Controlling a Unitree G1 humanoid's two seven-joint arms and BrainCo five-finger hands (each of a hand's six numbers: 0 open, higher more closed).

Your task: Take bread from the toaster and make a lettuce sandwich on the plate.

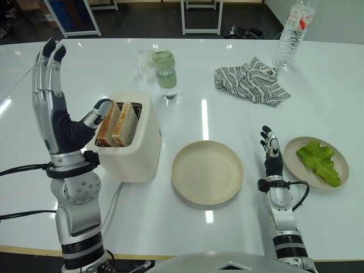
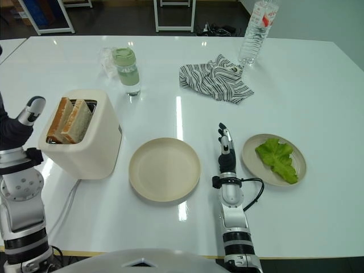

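A cream toaster [image 1: 133, 153] stands at the left with two toasted bread slices [image 1: 118, 123] sticking up from its slots. My left hand [image 1: 50, 91] is raised beside the toaster's left side, fingers straight up and open, its thumb close to the nearer slice. An empty cream plate [image 1: 207, 172] lies in the middle. A smaller plate [image 1: 335, 154] at the right carries a green lettuce leaf [image 1: 321, 161]. My right hand [image 1: 273, 153] stands open between the two plates, fingers pointing up, holding nothing.
A green-lidded bottle [image 1: 165, 71] stands behind the toaster with crumpled clear plastic [image 1: 143, 61] beside it. A striped cloth [image 1: 251, 81] lies at the back right, next to a clear water bottle [image 1: 292, 34]. The toaster's cord [image 1: 114, 199] runs toward the table's front edge.
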